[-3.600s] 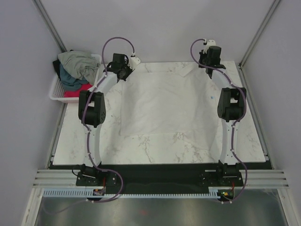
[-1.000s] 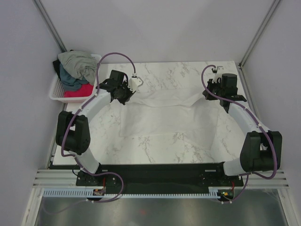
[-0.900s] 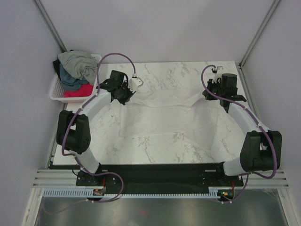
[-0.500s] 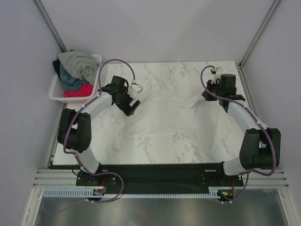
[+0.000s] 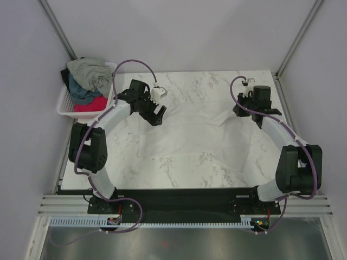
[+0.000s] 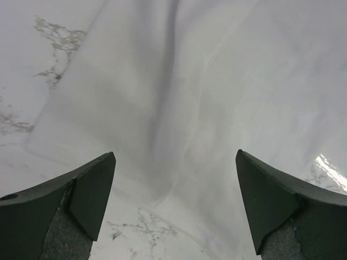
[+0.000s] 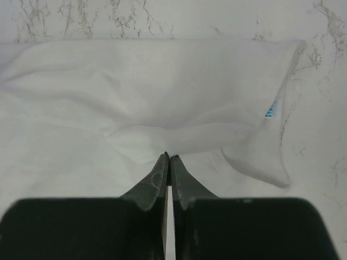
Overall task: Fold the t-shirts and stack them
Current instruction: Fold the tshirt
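Creased white t-shirt on veined marble; left fingers spread, right fingers pinching it.

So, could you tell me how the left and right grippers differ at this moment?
The left gripper has its jaws wide apart and holds nothing; the right gripper has its jaws shut, pinching a pucker of the white t-shirt. The left one hangs above the cloth, the right one touches it. Both are at the shirt's far edge, at opposite ends.
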Robot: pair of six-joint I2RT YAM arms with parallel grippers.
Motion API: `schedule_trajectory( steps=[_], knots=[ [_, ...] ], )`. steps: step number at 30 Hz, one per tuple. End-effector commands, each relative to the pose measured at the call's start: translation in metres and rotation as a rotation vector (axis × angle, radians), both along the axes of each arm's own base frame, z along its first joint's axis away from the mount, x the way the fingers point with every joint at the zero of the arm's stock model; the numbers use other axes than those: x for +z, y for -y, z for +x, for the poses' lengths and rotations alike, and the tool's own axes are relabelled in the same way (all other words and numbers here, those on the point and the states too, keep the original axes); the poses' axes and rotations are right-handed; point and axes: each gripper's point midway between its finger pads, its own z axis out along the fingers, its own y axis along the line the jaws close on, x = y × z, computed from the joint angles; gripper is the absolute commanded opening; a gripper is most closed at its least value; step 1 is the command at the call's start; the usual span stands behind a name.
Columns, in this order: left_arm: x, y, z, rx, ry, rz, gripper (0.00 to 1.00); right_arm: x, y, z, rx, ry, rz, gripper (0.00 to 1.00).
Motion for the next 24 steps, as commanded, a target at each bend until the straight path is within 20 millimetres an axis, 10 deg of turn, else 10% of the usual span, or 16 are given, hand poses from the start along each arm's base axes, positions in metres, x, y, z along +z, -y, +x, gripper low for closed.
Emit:
schedule_trajectory(
  steps=[1,2,5,10,18,24],
  knots=[
    [-0.012,0.026,-0.031,-0.039,-0.151,-0.085,1.00,-0.002,0.006,0.003,-0.003,0.015,-0.038,0.13],
    [-0.012,0.029,-0.035,-0.048,-0.155,-0.083,1.00,0.001,0.008,0.003,-0.009,0.022,-0.048,0.34],
    [-0.014,0.030,-0.043,-0.057,-0.161,-0.080,1.00,0.033,0.019,0.007,-0.005,0.100,-0.135,0.56],
    [-0.019,0.031,-0.070,-0.062,-0.250,-0.106,1.00,0.076,-0.010,-0.003,0.161,0.175,-0.158,0.62],
    [-0.033,0.033,-0.080,-0.043,-0.319,-0.122,1.00,0.001,-0.090,-0.062,0.479,-0.147,0.057,0.57],
    [-0.035,0.032,-0.082,-0.033,-0.322,-0.121,1.00,-0.047,-0.096,-0.076,0.530,-0.279,0.047,0.44]
  ],
)
